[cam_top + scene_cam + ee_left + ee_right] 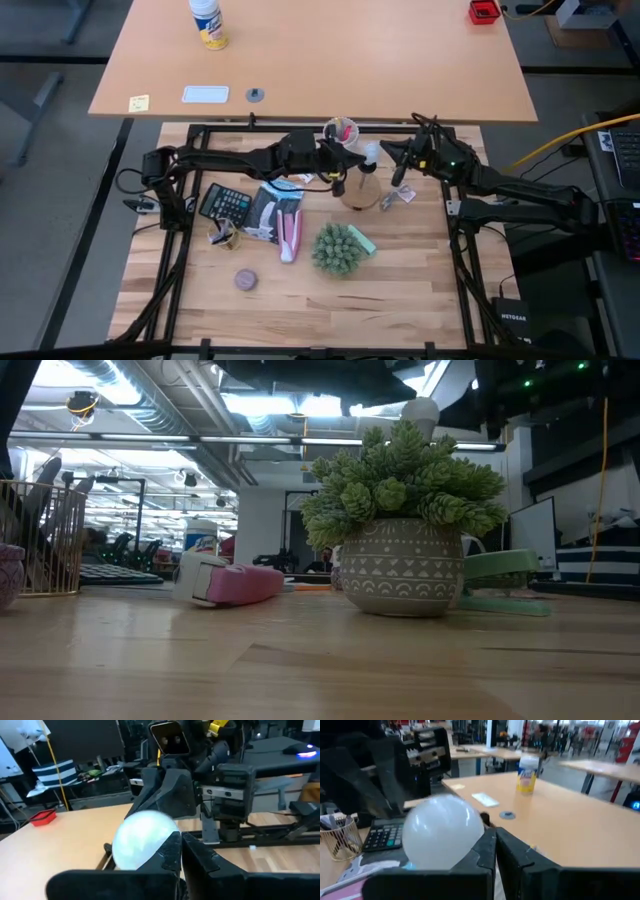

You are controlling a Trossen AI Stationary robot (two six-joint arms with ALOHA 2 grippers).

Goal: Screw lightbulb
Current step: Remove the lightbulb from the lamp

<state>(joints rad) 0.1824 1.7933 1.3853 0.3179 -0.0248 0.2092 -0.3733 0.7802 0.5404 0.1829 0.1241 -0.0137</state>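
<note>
Lightbulb [142, 840] stands upright over the round wooden base [360, 193], near the middle of the desk's far edge, beyond the potted plant [337, 248]. I reach it from both sides. My left gripper [181, 837] is pinched fully shut with nothing between its fingers, the white globe just beside its tips. My right gripper [495, 832] is likewise clamped on nothing, close against the globe's opposite side. Whether either tip touches the glass I cannot tell.

As I judge it, the step in hand is turning the bulb into its socket. To do that well I should open one gripper, take the globe lightly around its widest part, keep it plumb over the socket and twist in short turns, pressing down gently so the thread catches without crossing.
</note>
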